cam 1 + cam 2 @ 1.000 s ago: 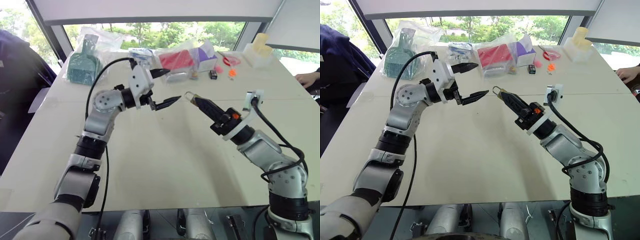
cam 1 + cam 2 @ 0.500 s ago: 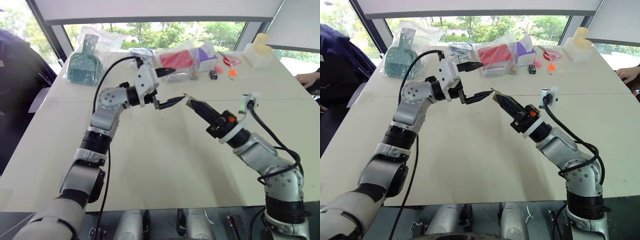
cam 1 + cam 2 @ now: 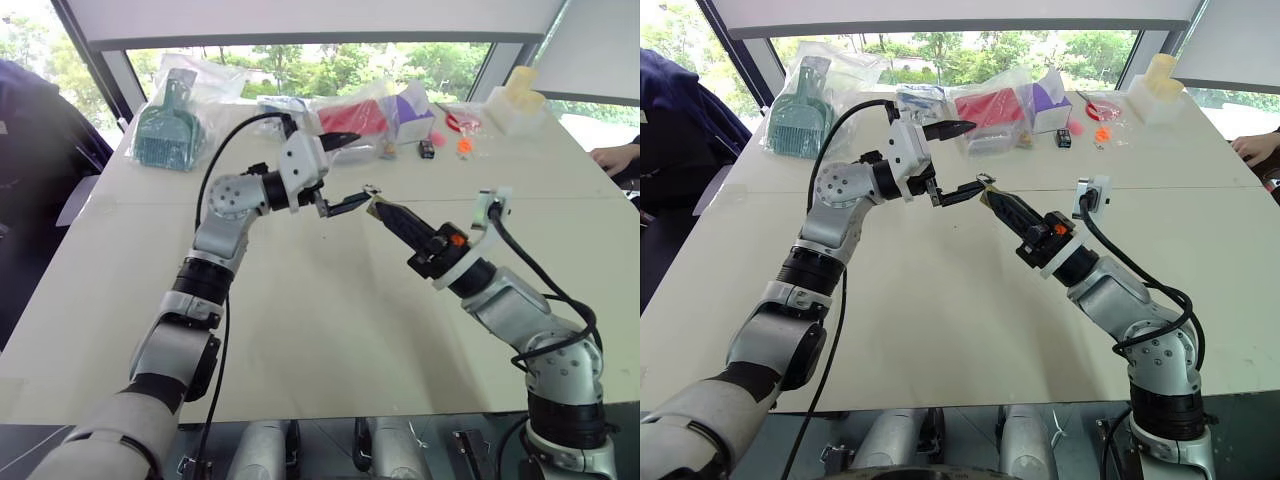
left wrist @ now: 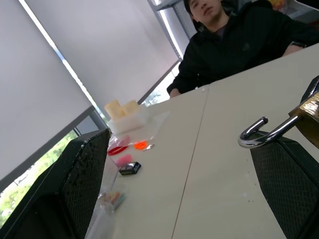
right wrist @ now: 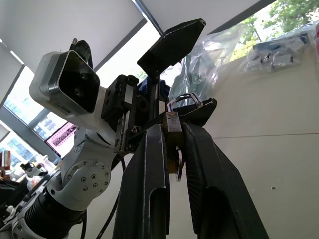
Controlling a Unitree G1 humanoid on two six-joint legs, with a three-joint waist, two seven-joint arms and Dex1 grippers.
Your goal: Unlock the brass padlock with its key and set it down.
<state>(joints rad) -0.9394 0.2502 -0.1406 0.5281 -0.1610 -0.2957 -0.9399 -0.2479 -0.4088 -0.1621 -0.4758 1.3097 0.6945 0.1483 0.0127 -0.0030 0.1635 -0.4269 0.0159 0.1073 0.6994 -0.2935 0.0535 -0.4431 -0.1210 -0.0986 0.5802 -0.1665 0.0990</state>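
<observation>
Right end effector [image 3: 987,194] clamped on brass padlock [image 5: 173,130], shackle toward wide-open left end effector [image 3: 956,160].

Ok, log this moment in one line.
right gripper: shut on padlock | left gripper: open, around shackle | padlock: above table

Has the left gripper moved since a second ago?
Yes. The left gripper has shifted right toward the brass padlock in the right gripper, now nearer the red bag.
</observation>
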